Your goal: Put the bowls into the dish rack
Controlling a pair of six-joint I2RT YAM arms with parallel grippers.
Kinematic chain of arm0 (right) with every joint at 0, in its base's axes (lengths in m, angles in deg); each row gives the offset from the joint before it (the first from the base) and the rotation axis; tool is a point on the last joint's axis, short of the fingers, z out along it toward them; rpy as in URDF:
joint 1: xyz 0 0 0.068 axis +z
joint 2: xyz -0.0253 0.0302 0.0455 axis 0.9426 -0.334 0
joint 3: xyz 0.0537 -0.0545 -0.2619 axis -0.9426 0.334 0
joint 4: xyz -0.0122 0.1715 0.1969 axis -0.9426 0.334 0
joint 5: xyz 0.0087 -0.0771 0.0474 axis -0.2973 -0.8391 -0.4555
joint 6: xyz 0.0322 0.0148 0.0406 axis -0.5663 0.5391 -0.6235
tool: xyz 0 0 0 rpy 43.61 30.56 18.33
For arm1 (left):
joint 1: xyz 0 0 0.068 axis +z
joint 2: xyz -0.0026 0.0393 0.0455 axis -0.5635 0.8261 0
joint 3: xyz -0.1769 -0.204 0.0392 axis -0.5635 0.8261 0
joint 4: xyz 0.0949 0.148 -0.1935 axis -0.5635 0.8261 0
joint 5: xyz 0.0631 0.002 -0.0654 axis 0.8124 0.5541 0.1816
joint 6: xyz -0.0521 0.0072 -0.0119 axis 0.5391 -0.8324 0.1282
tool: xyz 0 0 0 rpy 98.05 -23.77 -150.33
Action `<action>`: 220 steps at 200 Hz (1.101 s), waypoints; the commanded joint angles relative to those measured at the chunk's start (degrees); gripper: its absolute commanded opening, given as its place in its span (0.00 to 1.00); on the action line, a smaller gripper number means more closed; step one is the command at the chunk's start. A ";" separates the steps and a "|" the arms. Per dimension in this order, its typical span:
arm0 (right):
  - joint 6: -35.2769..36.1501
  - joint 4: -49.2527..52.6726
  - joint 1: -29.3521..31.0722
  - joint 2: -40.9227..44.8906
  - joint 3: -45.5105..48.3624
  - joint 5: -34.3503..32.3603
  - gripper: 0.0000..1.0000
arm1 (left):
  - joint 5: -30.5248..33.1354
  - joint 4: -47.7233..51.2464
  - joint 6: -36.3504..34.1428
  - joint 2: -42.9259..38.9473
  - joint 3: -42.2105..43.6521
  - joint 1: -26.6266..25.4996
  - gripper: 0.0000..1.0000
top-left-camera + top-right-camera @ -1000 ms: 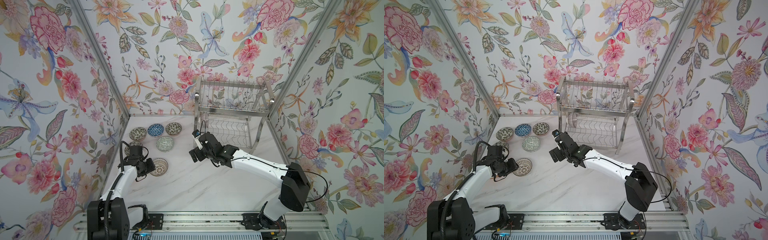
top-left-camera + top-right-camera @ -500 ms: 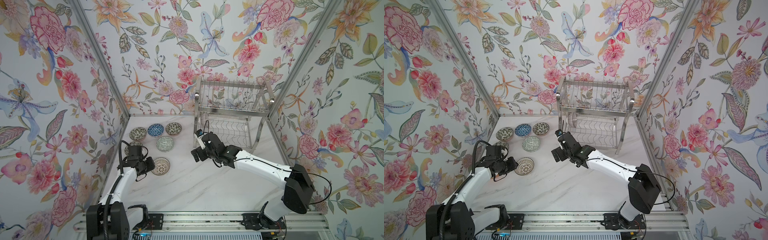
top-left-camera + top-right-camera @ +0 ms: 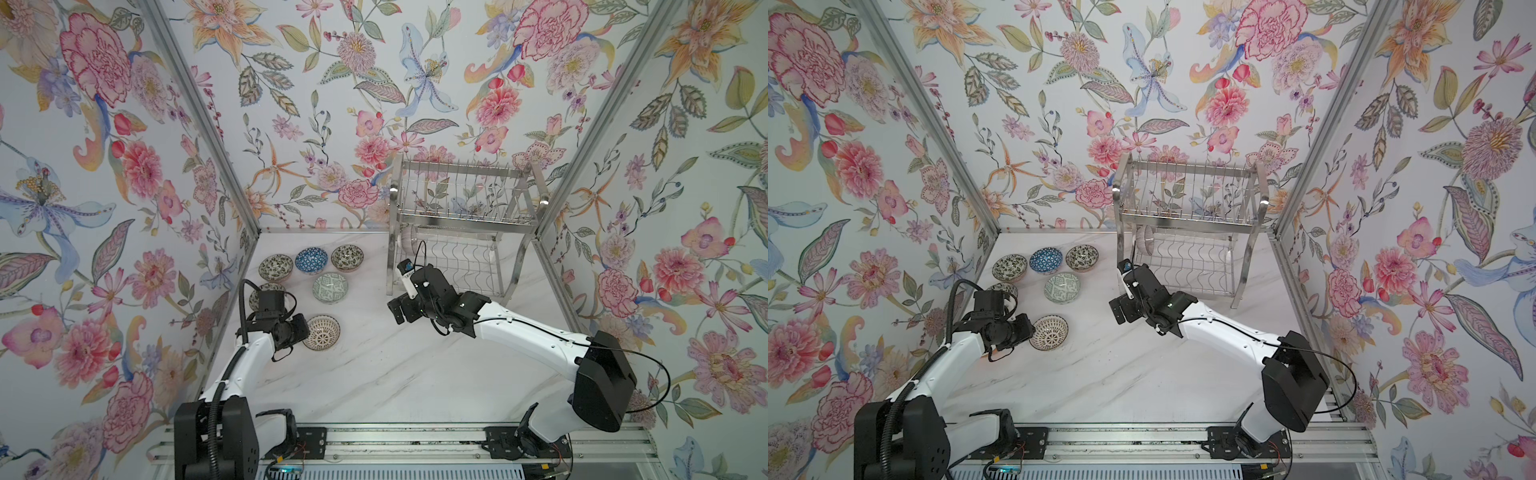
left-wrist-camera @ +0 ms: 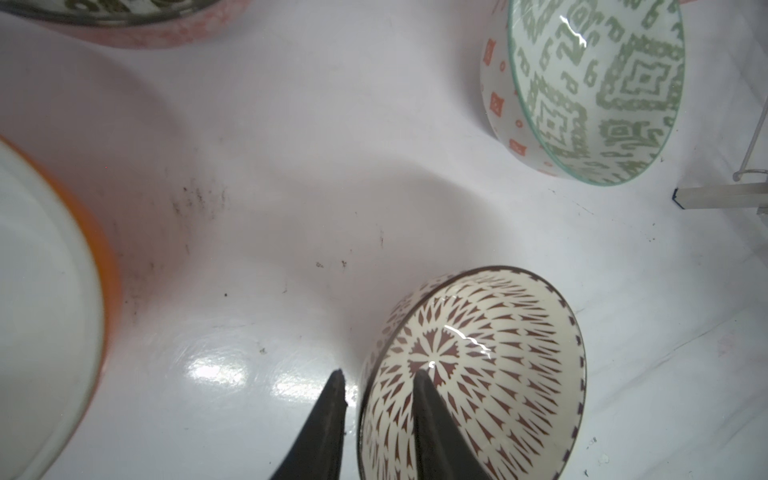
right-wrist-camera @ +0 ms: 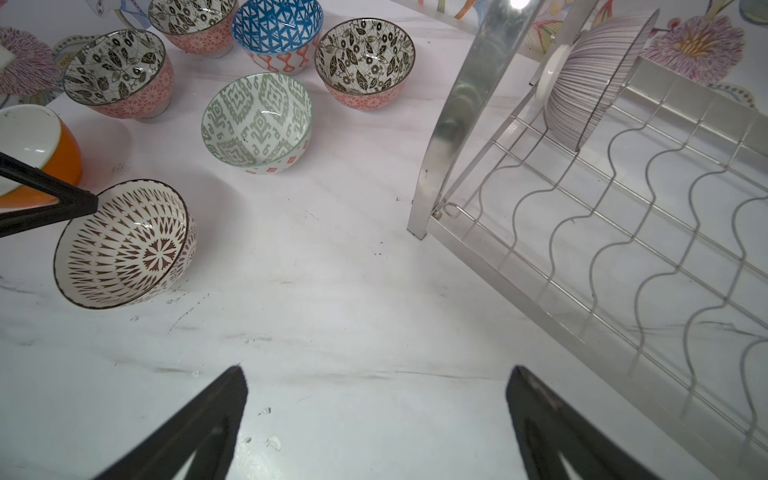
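The dish rack (image 3: 461, 232) is standing at the far right corner of the table (image 3: 374, 382). Its lower tier is holding one bowl: a purple-striped bowl (image 5: 594, 79) is resting on edge in the wavy wire slots, at the end facing the other bowls.

The other bowls are sitting on the table toward its far left corner, mouths up. A blue bowl (image 3: 311, 259) is lying in the far row between two of the three leaf-patterned bowls (image 5: 365, 62), and a green bowl (image 3: 330, 287) is sitting just nearer. An orange bowl (image 5: 37, 145), white inside, is sitting by the left edge.

Beside it, the left gripper (image 4: 379, 374) is pinching the rim of the brown-patterned bowl (image 4: 478, 374), one finger inside and one outside. That bowl is tilting, its mouth turning toward the rack; whether it is clear of the table I cannot tell.

The right gripper (image 5: 378, 370) is hanging over bare table near the rack's front left leg, jaws spread wide and gripping nothing.
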 commanded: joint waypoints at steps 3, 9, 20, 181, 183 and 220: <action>-1.07 -0.07 -0.60 1.64 0.88 1.66 0.99 | 1.39 -0.96 -0.64 0.55 0.44 -0.10 0.30; -1.25 -0.06 -0.65 1.78 0.73 2.31 0.99 | 1.40 -1.44 -0.53 0.59 0.67 -0.18 0.29; -1.38 -0.62 -0.80 2.21 0.89 4.20 0.99 | 1.22 -1.85 -0.52 0.93 0.82 -0.36 0.27; -3.10 -7.20 0.57 3.17 4.29 24.35 0.99 | 0.56 -6.49 -0.87 3.73 1.61 -4.40 0.12; -3.17 -7.27 0.69 3.15 4.30 24.32 0.99 | 0.53 -6.54 -0.85 3.65 1.68 -4.47 0.11; -3.76 -7.63 1.96 2.75 5.18 21.47 0.99 | -1.11 -7.95 -1.05 3.15 1.92 -5.76 0.03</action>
